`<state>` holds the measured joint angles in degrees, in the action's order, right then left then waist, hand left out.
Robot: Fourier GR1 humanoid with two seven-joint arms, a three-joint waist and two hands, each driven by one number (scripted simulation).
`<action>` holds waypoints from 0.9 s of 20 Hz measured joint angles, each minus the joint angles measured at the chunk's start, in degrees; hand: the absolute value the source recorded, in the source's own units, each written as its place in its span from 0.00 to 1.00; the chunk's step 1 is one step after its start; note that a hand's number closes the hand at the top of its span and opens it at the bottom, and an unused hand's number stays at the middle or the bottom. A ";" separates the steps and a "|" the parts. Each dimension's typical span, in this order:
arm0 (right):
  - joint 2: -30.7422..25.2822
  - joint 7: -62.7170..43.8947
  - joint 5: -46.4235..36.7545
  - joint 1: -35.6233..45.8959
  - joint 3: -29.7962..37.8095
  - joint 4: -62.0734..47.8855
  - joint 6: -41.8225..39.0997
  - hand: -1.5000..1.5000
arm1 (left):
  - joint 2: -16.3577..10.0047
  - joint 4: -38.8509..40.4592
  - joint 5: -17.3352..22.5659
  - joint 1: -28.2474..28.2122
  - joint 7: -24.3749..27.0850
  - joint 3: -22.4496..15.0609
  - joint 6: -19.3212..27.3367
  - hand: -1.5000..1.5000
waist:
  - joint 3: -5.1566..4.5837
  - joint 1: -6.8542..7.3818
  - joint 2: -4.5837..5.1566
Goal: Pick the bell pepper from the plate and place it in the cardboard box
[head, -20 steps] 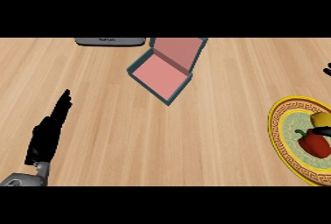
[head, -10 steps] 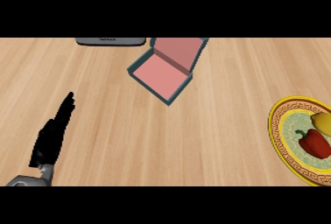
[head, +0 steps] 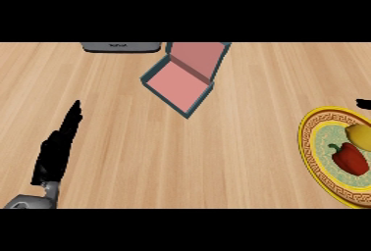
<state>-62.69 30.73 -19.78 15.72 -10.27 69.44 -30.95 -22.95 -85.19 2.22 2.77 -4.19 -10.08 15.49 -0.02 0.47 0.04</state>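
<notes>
Wooden counter [head: 181, 162] fills the view, its grain running from bottom to top. At the right edge sits a round plate [head: 308, 157] with a yellow patterned rim and a pale green middle, partly cut off by the frame. The red bell pepper [head: 351, 159] lies on that plate, in its middle part, with its green stem pointing toward the upper left. A yellow fruit [head: 360, 135] lies on the same plate just above the pepper; the two are close together, and whether they touch cannot be told. The cardboard box [head: 177, 86] stands in the upper middle of the frame, well apart from the plate, turned at an angle to the counter's edge. It is teal on the outside and pink inside, its flap stands up at the far side, and nothing lies in it. A grey appliance [head: 119, 47] shows at the top edge, to the upper left of the box. The left hand [head: 58, 152] is at the lower left of the frame, seen edge-on, with its fingers straight and close together, pointing toward the top of the frame; it holds nothing and touches neither the box nor the plate. Its grey forearm [head: 29, 201] comes in at the lower left corner. Of the right hand [head: 362, 103] only a small black piece shows at the right edge, just above the plate, and whether it is spread or closed cannot be told.
</notes>
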 measured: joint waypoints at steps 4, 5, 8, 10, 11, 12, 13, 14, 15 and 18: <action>2.24 -0.89 -4.08 -1.26 -0.11 0.02 0.63 0.00 | -0.15 -0.50 -0.17 -0.73 0.04 1.53 -1.72 0.50 | -0.01 -0.21 -0.04; 3.02 -2.11 -4.43 -1.94 0.33 1.19 0.39 0.00 | 0.22 -0.83 -0.53 -1.13 0.08 1.66 -1.76 0.50 | 0.01 -0.30 -0.06; 5.16 -4.21 -6.89 -3.04 0.89 2.57 0.79 0.00 | 1.34 -2.56 -2.01 -2.75 -0.65 1.36 -1.41 0.50 | 0.01 -0.34 -0.09; 6.02 -5.21 -8.51 -3.15 1.60 2.98 0.48 0.00 | 2.04 -2.76 -2.62 -3.36 -0.14 1.70 -1.54 0.50 | 0.02 -0.34 -0.08; 6.14 -5.07 -9.49 -2.98 1.82 2.58 0.17 0.00 | 1.96 -1.98 -2.29 -2.76 0.06 2.45 -2.39 0.50 | 0.01 -0.35 -0.07; 6.56 -4.33 -10.70 -2.58 1.96 1.24 0.35 0.00 | 1.71 -2.59 -2.28 -2.79 -0.48 2.99 -2.87 0.50 | 0.01 -0.27 -0.05; 7.20 -4.57 -11.51 -3.40 2.09 1.52 0.79 0.00 | 2.26 -1.52 -2.62 -2.40 -0.09 3.06 -3.00 0.50 | 0.00 -0.37 -0.06; 7.39 -4.60 -12.23 -3.74 2.66 1.60 0.51 0.00 | 2.69 -1.56 -3.05 -2.20 -0.53 3.15 -3.06 0.50 | 0.02 -0.40 -0.05; 7.98 -4.92 -12.98 -4.42 3.10 2.06 0.60 0.00 | 2.98 -1.70 -3.34 -2.57 -0.43 3.37 -3.28 0.50 | 0.01 -0.43 -0.07; 9.10 -4.44 -15.12 -5.27 4.29 2.37 0.28 0.00 | 3.54 -1.90 -4.21 -2.54 -0.87 4.18 -4.00 0.50 | 0.02 -0.43 -0.07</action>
<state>-53.60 26.29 -34.91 10.45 -5.98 71.81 -30.66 -19.41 -87.10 -1.99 0.23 -5.05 -5.91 11.50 0.00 0.03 -0.03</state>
